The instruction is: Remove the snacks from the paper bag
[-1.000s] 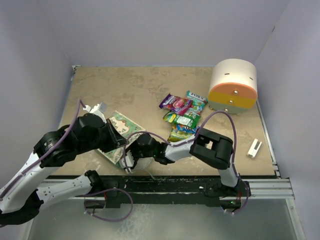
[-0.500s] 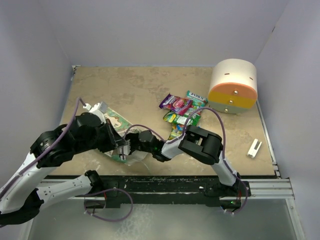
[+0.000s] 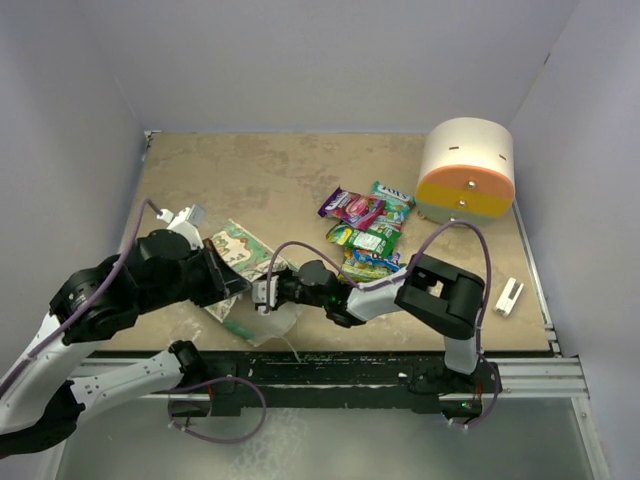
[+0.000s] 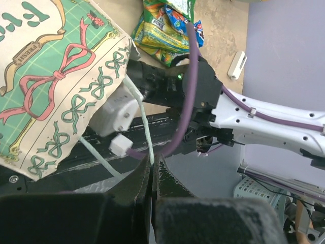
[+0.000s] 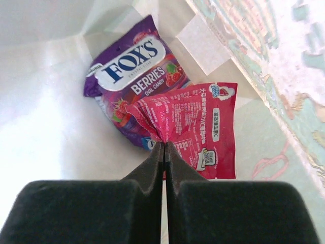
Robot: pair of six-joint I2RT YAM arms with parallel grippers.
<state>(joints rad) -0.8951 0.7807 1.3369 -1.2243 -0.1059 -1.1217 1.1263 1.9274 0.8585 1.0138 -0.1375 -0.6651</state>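
The mint-green paper bag [image 3: 238,258] lies on its side near the table's front left, patterned side [image 4: 61,86] up. My left gripper [image 4: 152,168] is shut on its thin string handle [image 4: 143,122]. My right gripper [image 5: 163,147] reaches inside the bag's white interior [image 5: 45,101]. It is shut on the crumpled edge of a pink-red snack packet [image 5: 195,127]. A purple Fox's berries packet [image 5: 129,63] lies partly under the pink-red one, deeper in the bag. Several other snacks [image 3: 365,235] lie in a pile on the table to the right of the bag.
A cream-orange-yellow cylinder [image 3: 465,172] stands at the back right. A small white block [image 3: 509,296] lies near the right edge. The right arm [image 3: 380,295] stretches leftward along the table's front edge [image 3: 330,352], passing in front of the snack pile.
My right gripper has gone into the bag's mouth and shut on the pink-red packet. The left arm has kept the handle while the bag shifted slightly.
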